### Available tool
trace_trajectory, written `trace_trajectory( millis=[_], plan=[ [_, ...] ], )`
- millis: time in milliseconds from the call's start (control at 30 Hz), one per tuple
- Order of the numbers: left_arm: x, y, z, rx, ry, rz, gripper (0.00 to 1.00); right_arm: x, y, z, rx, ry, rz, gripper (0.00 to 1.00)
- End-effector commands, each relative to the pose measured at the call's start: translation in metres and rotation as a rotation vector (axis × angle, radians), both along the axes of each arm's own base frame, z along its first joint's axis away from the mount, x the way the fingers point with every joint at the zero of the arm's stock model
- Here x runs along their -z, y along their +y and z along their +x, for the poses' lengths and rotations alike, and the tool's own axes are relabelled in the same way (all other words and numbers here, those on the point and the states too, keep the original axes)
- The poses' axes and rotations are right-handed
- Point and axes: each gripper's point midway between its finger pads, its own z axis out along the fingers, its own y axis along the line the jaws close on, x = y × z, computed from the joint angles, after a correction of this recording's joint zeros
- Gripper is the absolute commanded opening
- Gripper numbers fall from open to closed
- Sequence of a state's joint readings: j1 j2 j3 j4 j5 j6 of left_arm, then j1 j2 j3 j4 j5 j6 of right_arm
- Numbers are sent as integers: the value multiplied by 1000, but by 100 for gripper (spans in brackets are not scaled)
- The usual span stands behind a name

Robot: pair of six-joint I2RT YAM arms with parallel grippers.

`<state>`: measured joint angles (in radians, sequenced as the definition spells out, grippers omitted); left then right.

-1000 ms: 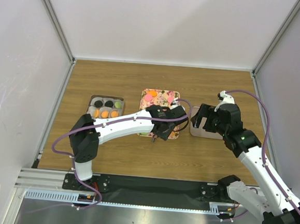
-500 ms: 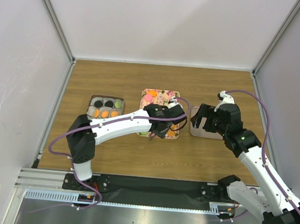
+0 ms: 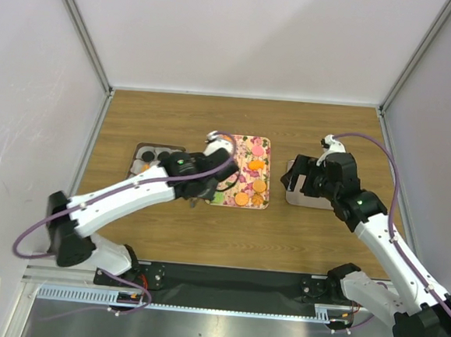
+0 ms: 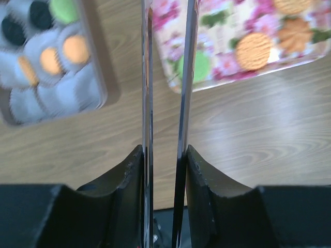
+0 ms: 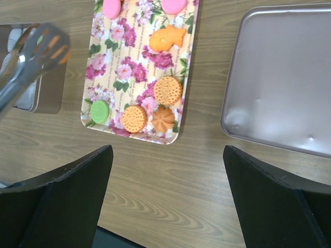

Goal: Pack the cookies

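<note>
The cookies lie on the floral tray: pink, a fish-shaped orange one, round tan ones, and a green one at the front left corner. More cookies sit in paper cups in the grey tin. My left gripper is shut on metal tongs, which point into the gap between tin and tray; they hold an orange cookie. My right gripper is open and empty above the table to the right of the tray.
The grey metal lid lies right of the tray, under my right wrist. The tin is left of the tray. White walls and metal posts enclose the table on three sides.
My left arm has swung left with the tongs, from over the tray's front to the gap between tin and tray, uncovering the front cookies. My right arm has barely moved.
</note>
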<state>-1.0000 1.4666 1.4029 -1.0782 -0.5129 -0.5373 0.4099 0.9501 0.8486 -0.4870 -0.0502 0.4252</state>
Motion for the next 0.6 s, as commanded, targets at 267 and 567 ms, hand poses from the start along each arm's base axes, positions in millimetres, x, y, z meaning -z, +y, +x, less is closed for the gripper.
trace_trajectory(
  millis=[267,567],
  plan=[
    [-7,116,-45,-308,-10,-60,39,-8,44,5,-108,-27,61,95],
    [10,164,-71,-458,29,-51,41,8,58,5,-154,4,62,95]
  ],
)
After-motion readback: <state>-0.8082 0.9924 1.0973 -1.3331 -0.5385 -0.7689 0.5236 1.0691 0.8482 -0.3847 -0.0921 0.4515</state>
